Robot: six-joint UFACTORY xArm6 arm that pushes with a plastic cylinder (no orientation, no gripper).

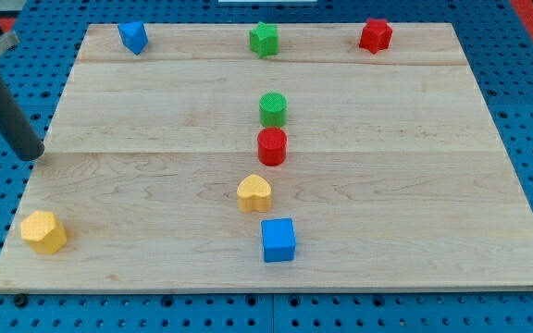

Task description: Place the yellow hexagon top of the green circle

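Observation:
The yellow hexagon [43, 231] lies near the board's bottom left corner. The green circle [273, 109] stands in the middle of the board, a little above centre, with a red circle [272, 146] touching or almost touching it just below. My tip [31, 154] is at the board's left edge, above the yellow hexagon and far to the left of the green circle. It touches no block.
A yellow heart [254, 193] and a blue cube [278, 240] lie below the red circle. Along the top edge are a blue block [133, 37], a green star [264, 39] and a red star [375, 35]. The wooden board [415, 185] rests on a blue pegboard.

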